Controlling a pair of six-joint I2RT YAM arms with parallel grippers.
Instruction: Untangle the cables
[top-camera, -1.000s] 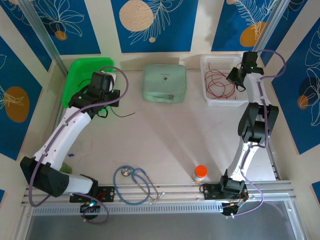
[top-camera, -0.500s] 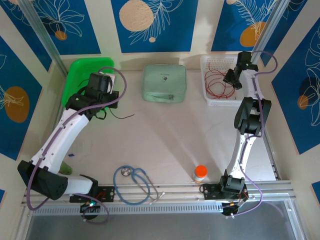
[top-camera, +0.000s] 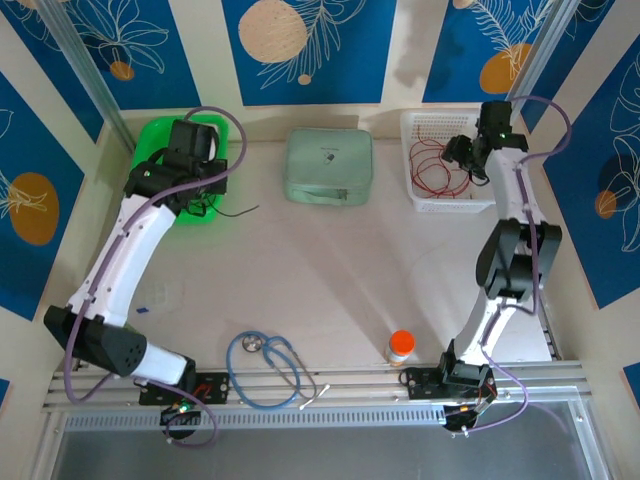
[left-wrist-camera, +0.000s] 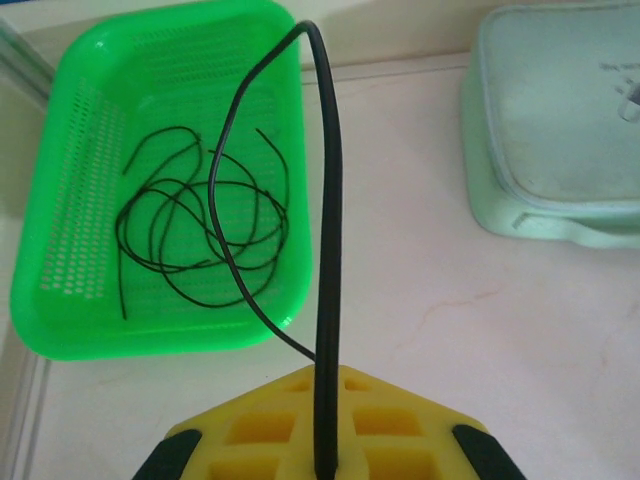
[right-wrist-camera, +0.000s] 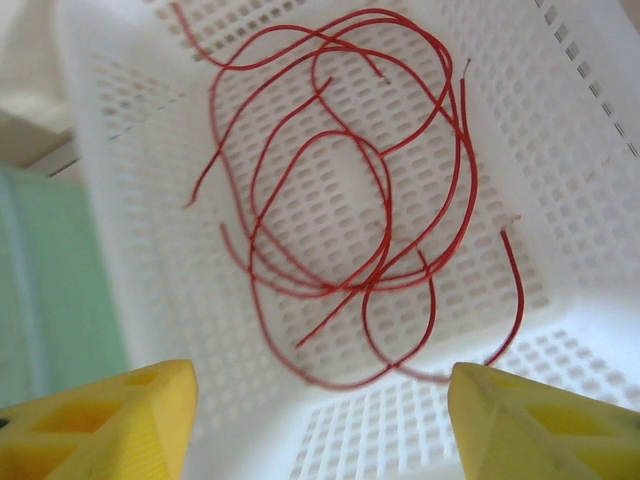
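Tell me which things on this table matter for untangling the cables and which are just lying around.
Job: red wires in white basket; black wires in green basket; black strand in left pincer.
Lying about: mint case, stethoscope, orange-capped bottle.

text: none legible | mint case: small dark mark on lid, too small to read

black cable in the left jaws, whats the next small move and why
Probably shift the left arm a little further over the green basket and open the jaws. They are shut on a black cable that arches over the basket, where other black cables lie, but part of it hangs over the table beside the rim.
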